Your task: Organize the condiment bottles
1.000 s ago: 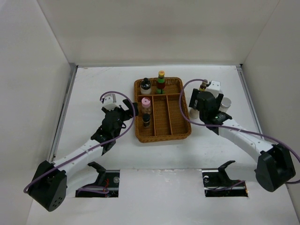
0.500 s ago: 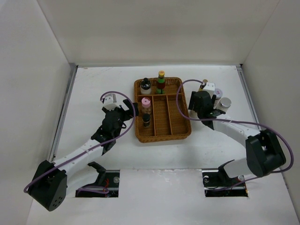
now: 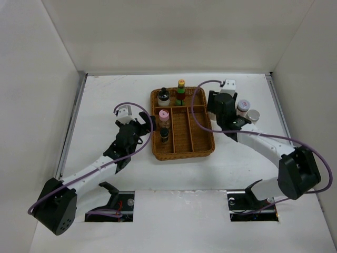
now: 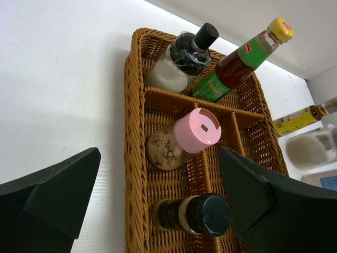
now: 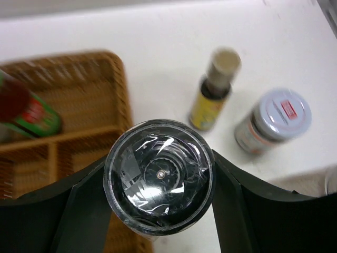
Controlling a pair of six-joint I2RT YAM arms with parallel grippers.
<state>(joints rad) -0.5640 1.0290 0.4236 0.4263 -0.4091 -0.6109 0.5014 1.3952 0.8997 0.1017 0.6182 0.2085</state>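
1. Our right hand [image 5: 159, 163] is clenched on a round, black-capped bottle wrapped in clear film [image 5: 158, 182], held upright at the right edge of the brown wicker tray [image 3: 182, 155]
2. The tray's compartments lie just left of it; our left hand [image 3: 138, 125] hangs released by the tray's left edge
3. We cannot read the yellow-capped sauce bottle's green label [image 4: 218, 84]

place: robot lab | cue: white-walled table [image 3: 105, 100], two bolted arms [image 3: 95, 168]

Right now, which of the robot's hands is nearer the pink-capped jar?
Left. The left hand is open just left of the tray, facing the pink-capped jar. The right hand, closed on a clear-topped bottle, is by the tray's right edge.
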